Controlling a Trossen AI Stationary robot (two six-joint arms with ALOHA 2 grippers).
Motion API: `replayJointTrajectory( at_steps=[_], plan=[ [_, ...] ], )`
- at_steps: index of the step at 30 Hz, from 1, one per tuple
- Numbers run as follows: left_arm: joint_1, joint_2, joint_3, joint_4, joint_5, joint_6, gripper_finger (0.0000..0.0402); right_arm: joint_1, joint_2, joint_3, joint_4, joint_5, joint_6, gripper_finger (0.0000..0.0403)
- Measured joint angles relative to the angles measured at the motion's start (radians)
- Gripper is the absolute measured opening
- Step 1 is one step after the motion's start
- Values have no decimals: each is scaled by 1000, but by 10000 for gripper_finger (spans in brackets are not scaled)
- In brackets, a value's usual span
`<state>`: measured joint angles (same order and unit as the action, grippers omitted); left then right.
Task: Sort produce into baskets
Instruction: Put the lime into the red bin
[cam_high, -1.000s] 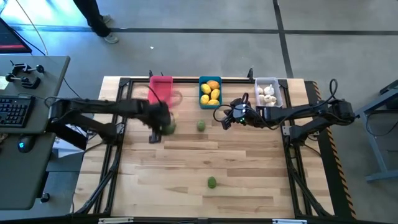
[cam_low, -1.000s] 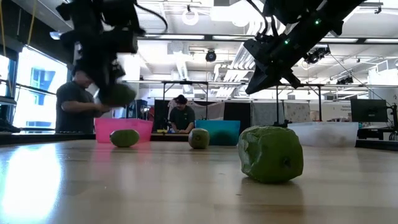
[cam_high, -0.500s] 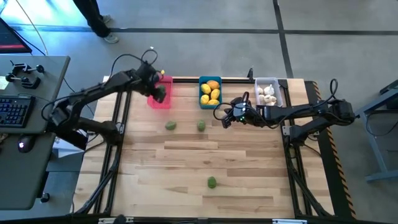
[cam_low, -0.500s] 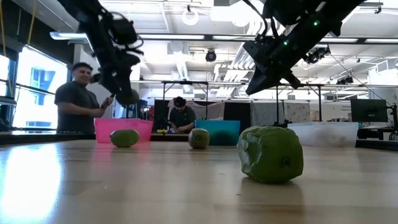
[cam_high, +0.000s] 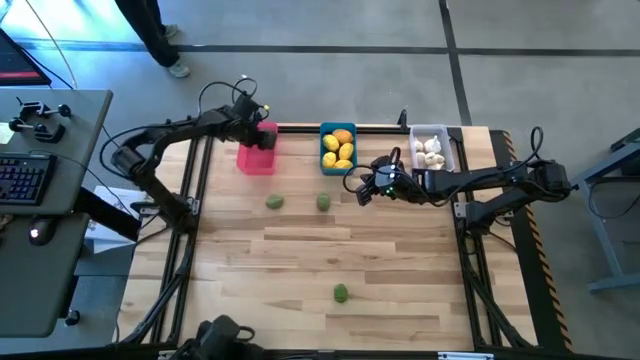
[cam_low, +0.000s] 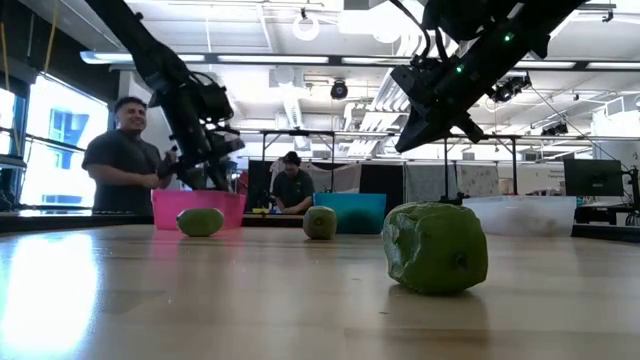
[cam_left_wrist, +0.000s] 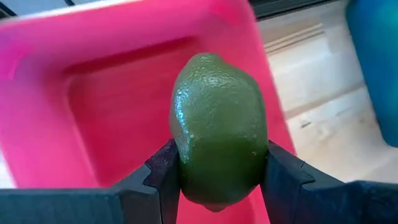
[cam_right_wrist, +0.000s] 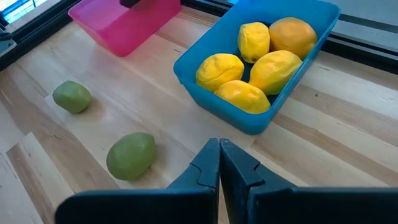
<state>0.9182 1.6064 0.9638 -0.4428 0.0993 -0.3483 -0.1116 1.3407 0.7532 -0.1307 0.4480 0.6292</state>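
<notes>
My left gripper (cam_high: 260, 137) is over the pink basket (cam_high: 256, 160) at the table's far left, shut on a dark green fruit (cam_left_wrist: 217, 127). The pink basket (cam_left_wrist: 93, 93) shows empty below it. Three more green fruits lie on the table: one (cam_high: 274, 201), one (cam_high: 324, 202) and one near the front (cam_high: 341, 292). The blue basket (cam_high: 338, 147) holds several yellow-orange fruits. The white basket (cam_high: 431, 148) holds white garlic-like ones. My right gripper (cam_high: 362, 192) is shut and empty, above the table between the blue and white baskets. My left gripper pinches the green fruit by its two opposite sides (cam_left_wrist: 183, 168), between its two fingers. The fingers come from above and slant down toward the pink basket. The fruit is lifted clear and hangs over the basket's inside.
A black frame rail (cam_high: 300, 128) runs along the table's far edge behind the baskets. A desk with a keyboard (cam_high: 20, 175) stands left of the table. People (cam_low: 125, 150) stand in the room beyond. Bare wood lies in the table's middle and front.
My left gripper has lifted the green fruit from the table near the left green fruit and carried it toward the far edge, over the pink basket, then lowered toward the basket. My right arm has kept still.
</notes>
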Motion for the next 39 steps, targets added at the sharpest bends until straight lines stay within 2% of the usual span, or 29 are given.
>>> replayJointTrajectory(
  at_steps=[10,16,26,39],
  plan=[
    [33,67,0,104,9,-18,149,0,0,0,0,6,0,0],
    [39,95,0,154,102,12,162,0,0,0,-1,14,-1,0],
    [39,96,0,152,101,11,218,0,0,0,-1,19,-1,0],
    [69,95,67,114,58,20,222,0,0,0,-2,18,-1,0]
  ],
)
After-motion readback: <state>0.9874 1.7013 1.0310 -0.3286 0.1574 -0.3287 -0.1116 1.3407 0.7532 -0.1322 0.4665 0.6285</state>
